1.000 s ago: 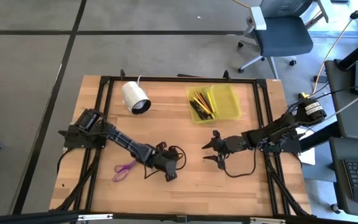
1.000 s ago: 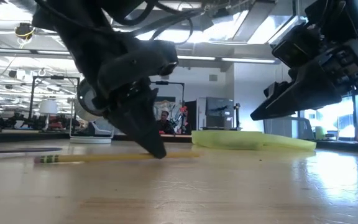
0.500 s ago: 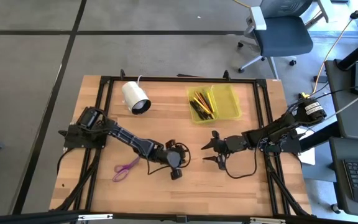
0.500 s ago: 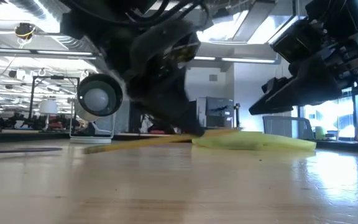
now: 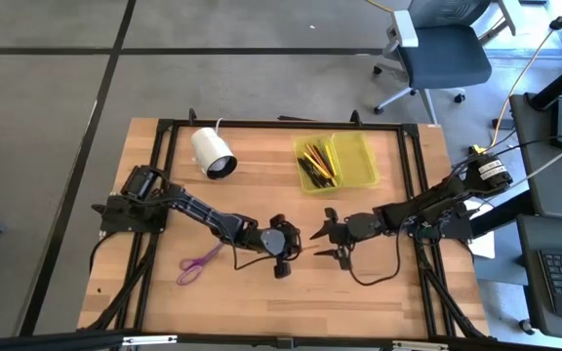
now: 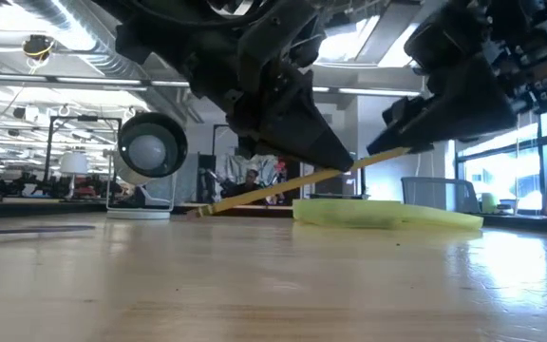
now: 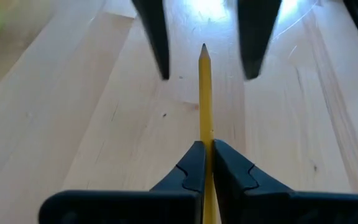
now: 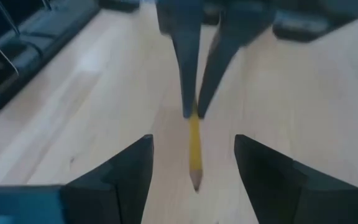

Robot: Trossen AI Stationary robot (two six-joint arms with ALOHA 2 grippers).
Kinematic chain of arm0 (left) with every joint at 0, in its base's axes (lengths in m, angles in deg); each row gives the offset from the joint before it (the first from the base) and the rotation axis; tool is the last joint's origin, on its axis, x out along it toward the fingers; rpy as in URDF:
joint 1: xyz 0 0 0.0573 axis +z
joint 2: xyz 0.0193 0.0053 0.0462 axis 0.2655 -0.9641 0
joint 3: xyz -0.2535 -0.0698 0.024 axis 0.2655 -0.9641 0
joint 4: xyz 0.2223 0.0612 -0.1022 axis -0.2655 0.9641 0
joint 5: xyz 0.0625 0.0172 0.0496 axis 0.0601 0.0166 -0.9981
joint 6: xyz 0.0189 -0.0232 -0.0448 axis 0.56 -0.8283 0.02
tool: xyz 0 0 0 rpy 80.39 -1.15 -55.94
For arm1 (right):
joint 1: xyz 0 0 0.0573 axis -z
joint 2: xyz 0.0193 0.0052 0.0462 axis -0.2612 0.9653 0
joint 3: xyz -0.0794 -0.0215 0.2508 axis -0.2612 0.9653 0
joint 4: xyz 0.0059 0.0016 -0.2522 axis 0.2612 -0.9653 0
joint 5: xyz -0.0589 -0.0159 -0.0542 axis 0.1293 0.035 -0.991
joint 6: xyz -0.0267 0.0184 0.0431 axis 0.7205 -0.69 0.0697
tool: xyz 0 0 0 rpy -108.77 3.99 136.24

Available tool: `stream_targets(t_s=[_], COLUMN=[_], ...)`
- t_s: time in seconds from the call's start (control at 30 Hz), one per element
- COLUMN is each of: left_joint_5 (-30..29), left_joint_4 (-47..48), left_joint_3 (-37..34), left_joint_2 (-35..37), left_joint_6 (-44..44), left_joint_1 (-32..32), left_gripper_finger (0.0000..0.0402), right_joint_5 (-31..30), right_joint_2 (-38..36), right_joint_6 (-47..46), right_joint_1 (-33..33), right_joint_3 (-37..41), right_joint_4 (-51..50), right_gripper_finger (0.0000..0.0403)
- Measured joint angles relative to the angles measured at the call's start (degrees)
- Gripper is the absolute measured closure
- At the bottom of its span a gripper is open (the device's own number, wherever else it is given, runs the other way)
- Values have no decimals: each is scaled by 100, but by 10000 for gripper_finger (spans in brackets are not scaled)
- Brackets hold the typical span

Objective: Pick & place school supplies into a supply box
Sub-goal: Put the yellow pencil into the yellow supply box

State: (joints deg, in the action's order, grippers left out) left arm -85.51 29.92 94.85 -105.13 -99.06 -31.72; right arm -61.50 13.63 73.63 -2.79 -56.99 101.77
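No readable text, labels, brands or numbers showed in any view; nothing legible on table, arms or room behind.

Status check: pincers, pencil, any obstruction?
Left pincer shut on yellow pencil, lifted, tilted. Right pincer open, straddling its tip. Supply box open. No obstruction seen.

left gripper (image 5: 289,246) mid-table | right gripper (image 5: 322,239) facing it, near | supply box (image 5: 337,161) behind
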Motion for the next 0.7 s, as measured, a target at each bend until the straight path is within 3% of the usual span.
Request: stream_targets(t_s=[0.3,0.7], left_joint_5=[42,42], left_joint_4=[-108,-231], left_joint_3=[2,2], left_joint_2=[2,2], left_joint_6=[36,36], left_joint_1=[5,5], left_gripper_finger=[394,392], right_joint_5=[4,160], right_joint_2=[1,1], right_joint_6=[-216,-313], right_joint_1=[-1,1], right_joint_3=[-148,-148], right_joint_4=[-301,-410], right_gripper_finger=[183,281])
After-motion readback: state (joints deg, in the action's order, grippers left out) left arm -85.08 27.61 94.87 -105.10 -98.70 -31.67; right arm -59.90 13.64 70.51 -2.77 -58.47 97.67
